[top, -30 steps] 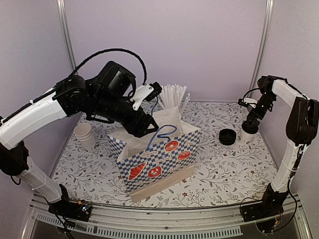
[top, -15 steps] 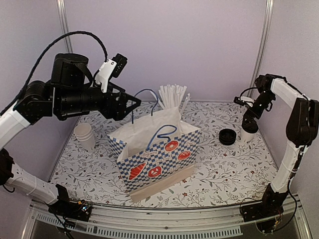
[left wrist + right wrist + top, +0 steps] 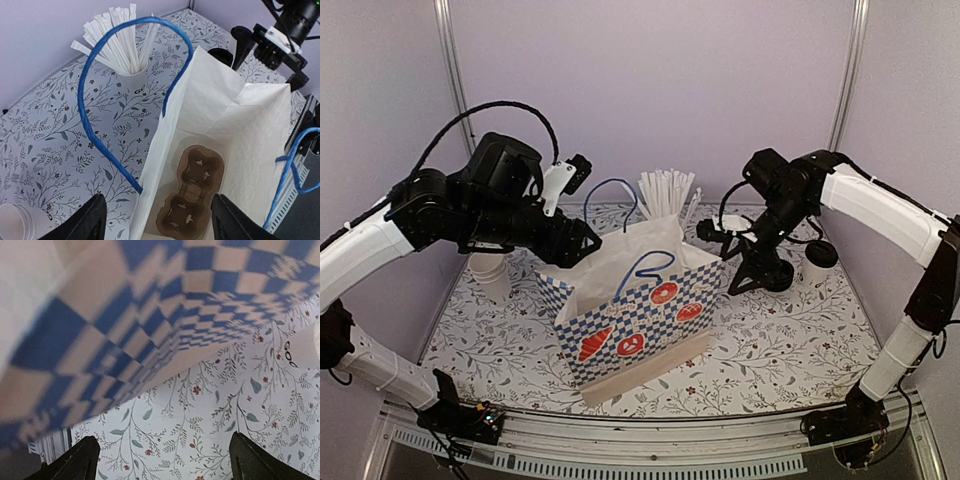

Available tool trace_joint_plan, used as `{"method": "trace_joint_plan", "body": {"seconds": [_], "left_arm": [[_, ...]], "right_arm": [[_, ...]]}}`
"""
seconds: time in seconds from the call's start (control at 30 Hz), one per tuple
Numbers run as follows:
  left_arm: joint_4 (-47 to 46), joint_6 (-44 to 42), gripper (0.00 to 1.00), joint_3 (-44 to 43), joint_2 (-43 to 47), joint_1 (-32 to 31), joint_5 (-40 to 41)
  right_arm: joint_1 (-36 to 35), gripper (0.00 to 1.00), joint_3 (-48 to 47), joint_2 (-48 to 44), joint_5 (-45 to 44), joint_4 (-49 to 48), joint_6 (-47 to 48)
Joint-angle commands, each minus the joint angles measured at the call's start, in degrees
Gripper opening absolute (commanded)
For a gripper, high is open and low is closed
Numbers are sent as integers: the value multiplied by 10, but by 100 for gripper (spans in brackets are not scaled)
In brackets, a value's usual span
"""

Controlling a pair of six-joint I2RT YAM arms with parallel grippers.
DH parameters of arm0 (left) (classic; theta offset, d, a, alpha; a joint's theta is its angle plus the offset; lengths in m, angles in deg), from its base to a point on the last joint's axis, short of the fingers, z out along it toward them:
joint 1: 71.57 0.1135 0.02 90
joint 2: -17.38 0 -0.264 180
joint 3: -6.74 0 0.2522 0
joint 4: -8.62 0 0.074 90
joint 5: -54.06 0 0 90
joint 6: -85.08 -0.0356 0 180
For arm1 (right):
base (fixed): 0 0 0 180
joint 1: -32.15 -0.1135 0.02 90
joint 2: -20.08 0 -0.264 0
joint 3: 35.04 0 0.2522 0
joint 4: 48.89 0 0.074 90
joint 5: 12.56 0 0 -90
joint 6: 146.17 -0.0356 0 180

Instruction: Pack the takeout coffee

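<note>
Spread and empty, the right gripper (image 3: 165, 456) is swung off the takeout coffee (image 3: 817, 262), left standing right of the bag (image 3: 640, 322), unpacked; the left gripper (image 3: 160, 215), also spread, is lowered over the bag's mouth.

Top external: we look from above and behind the left arm (image 3: 380, 240) and right arm (image 3: 880, 205), facing the back wall (image 3: 650, 90), far enough to hold the whole floral table (image 3: 790, 350) and the checkered bag (image 3: 640, 320)
Left wrist: we hang close over the bag's open mouth, looking steeply down inside to its floor
Right wrist: we sit very near the bag's checkered side, blurred, looking down past it to the table
Shared: all three catch bag and table; top and left wrist also share the cup of straws (image 3: 668, 195)
</note>
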Motion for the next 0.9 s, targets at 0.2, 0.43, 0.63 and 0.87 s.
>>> {"method": "trace_joint_plan", "body": {"seconds": [0.2, 0.43, 0.63, 0.87], "left_arm": [[0, -58, 59, 4, -51, 79, -70], [-30, -105, 32, 2, -75, 82, -185], [-26, -127, 9, -5, -76, 82, -208], [-26, -139, 0, -35, -65, 71, -179]], "right_arm": [[-123, 89, 46, -46, 96, 12, 9], [-120, 88, 83, -68, 81, -8, 6], [-23, 88, 78, -80, 112, 3, 31], [93, 88, 59, -83, 145, 23, 67]]}}
